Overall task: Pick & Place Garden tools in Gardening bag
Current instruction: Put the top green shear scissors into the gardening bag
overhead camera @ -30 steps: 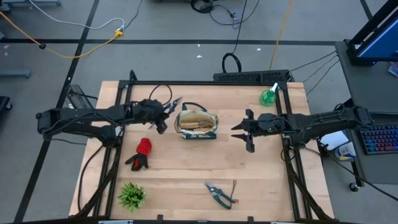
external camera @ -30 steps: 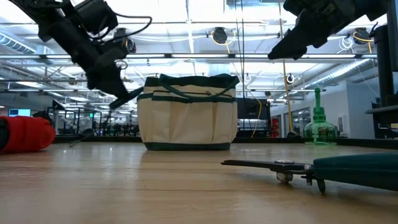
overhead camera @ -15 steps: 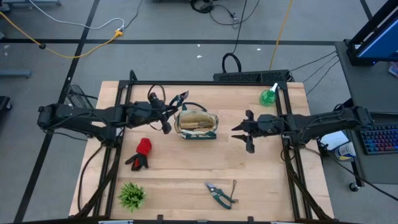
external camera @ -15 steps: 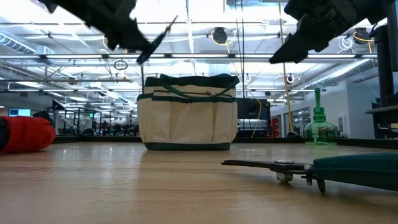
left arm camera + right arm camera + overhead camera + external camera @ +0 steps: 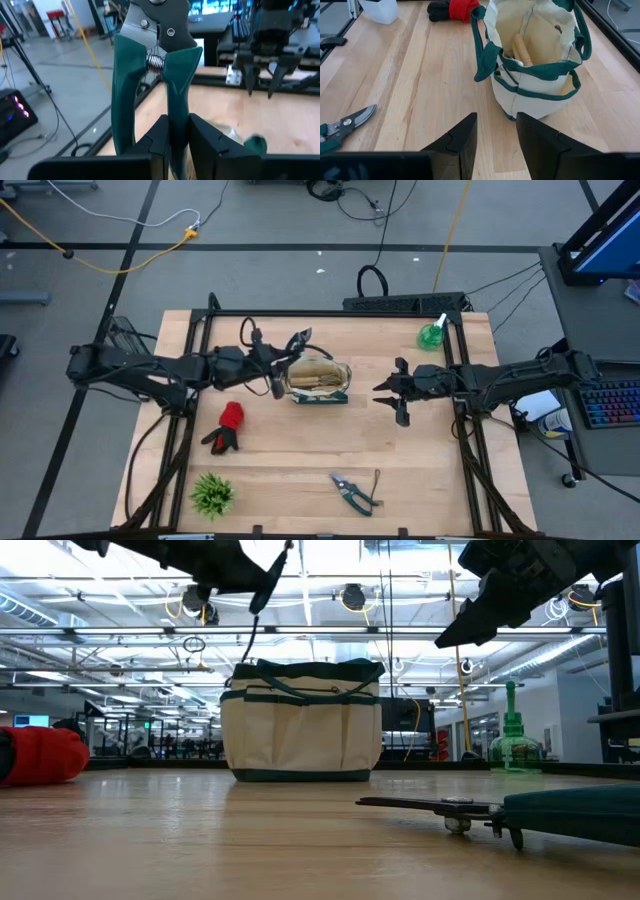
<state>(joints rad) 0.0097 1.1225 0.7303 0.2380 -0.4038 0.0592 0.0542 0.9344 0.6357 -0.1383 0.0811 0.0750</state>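
Note:
My left gripper [image 5: 280,368] is shut on green-handled pruners [image 5: 298,342], in the air by the left rim of the gardening bag [image 5: 317,380]. The cream bag with green trim stands upright on its base, and wooden tool handles [image 5: 522,50] show inside it. My right gripper [image 5: 383,392] hovers open to the right of the bag, with nothing between its fingers [image 5: 462,132]. A red-and-black glove [image 5: 228,426], a second pair of pruners [image 5: 352,492] and a green spray bottle [image 5: 432,335] rest on the table. My left gripper pinches one green handle [image 5: 176,102] of the pruners between its two fingers, below the spring. The fingers come nearly level from the table's left. The pruners are lifted clear and slant upward, blades away from the gripper, above the bag's height [image 5: 272,570].
A spiky green tuft plant [image 5: 211,493] stands at the near left corner. A black frame rail [image 5: 330,313] runs along the table's far edge. Bare wood lies between the bag and the near pruners.
My left gripper has risen and gone toward the bag, tipping from pointing down to nearly level and rolling. The pruners it holds have come up from beside the bag's left wall to above its rim.

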